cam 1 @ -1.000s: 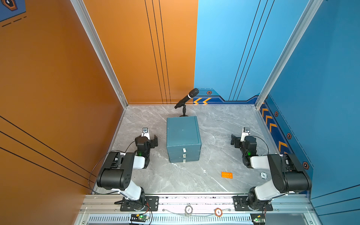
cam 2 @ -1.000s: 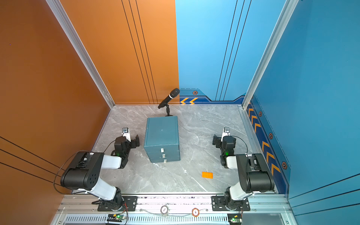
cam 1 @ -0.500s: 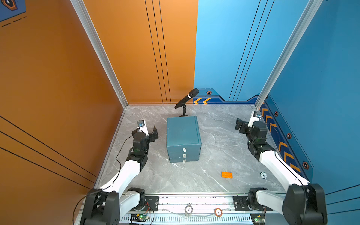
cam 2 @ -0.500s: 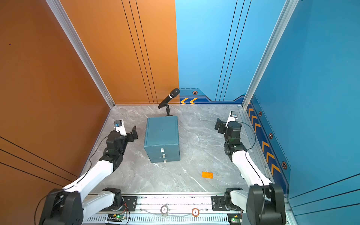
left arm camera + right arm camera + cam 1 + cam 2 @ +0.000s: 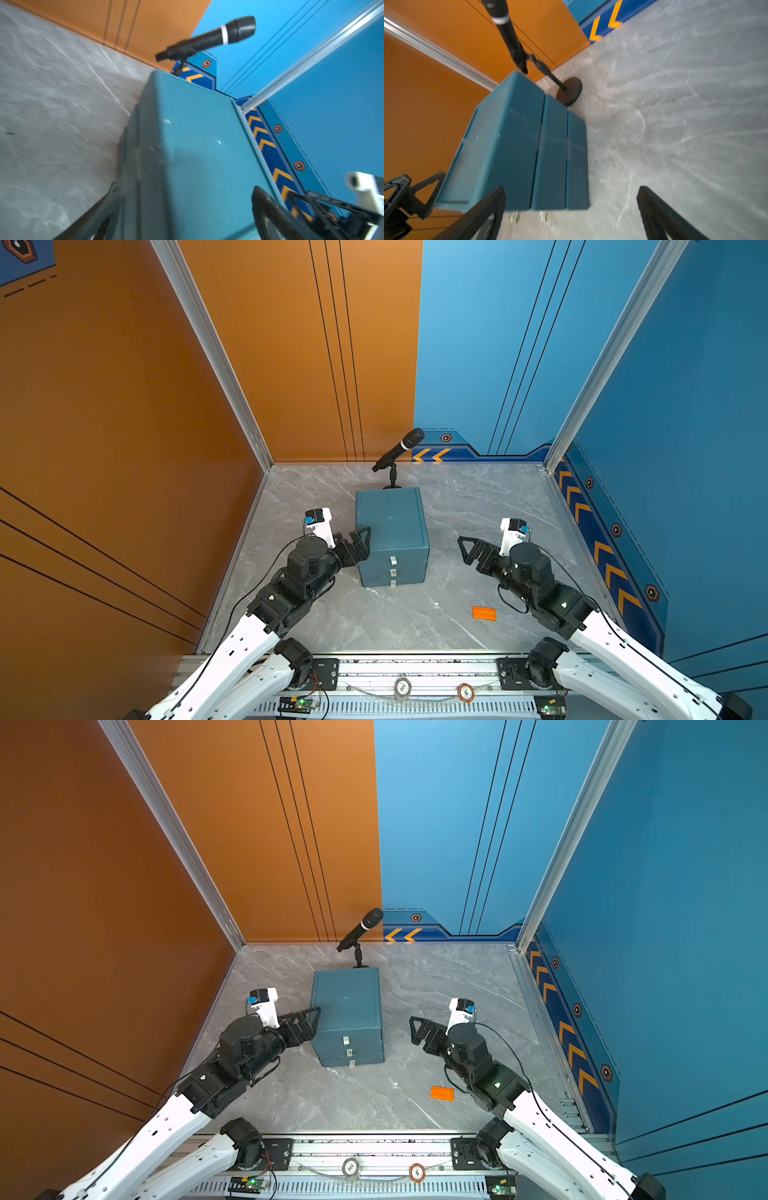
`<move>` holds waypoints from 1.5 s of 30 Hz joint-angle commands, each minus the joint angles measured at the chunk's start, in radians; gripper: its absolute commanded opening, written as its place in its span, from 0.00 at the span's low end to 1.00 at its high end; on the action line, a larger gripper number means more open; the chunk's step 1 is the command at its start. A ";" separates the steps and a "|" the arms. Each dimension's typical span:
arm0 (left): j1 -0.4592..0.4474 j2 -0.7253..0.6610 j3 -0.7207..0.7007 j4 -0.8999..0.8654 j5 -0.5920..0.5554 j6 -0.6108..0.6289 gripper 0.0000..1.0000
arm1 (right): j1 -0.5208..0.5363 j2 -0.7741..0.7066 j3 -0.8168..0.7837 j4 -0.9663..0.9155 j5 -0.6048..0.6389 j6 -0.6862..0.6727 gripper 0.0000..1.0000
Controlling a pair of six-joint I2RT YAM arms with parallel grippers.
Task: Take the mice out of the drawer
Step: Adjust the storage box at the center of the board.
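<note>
On the grey marble worktop [image 5: 478, 497], we had just swung the left gripper [image 5: 360, 540] and right gripper [image 5: 467, 549], both gaping and empty, to the shut teal plastic three-drawer cabinet [image 5: 390, 518], the mice presumably hidden inside.

The teal drawer box [image 5: 390, 522] stands upright, just in front of the microphone [image 5: 398, 450]. Its three stacked drawers [image 5: 411, 568] are shut, each with a small pale handle [image 5: 393, 560].
</note>
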 commanded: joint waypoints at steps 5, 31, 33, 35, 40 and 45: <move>-0.285 0.095 0.116 -0.068 -0.206 -0.091 0.98 | 0.162 0.041 -0.019 0.145 0.236 0.153 1.00; 0.431 0.626 0.566 -0.191 0.609 0.402 0.98 | 0.091 0.244 0.229 -0.147 0.150 0.252 1.00; 0.432 0.677 0.599 -0.201 0.651 0.418 0.97 | 0.103 0.237 0.214 -0.078 0.125 0.253 1.00; 0.426 0.719 0.621 -0.201 0.697 0.430 0.98 | 0.101 0.248 0.211 -0.033 0.088 0.253 1.00; 0.395 0.740 0.624 -0.201 0.730 0.449 0.98 | 0.104 0.281 0.272 -0.122 0.054 0.263 1.00; 0.377 0.731 0.608 -0.201 0.737 0.448 0.98 | 0.105 0.283 0.256 -0.101 -0.002 0.273 1.00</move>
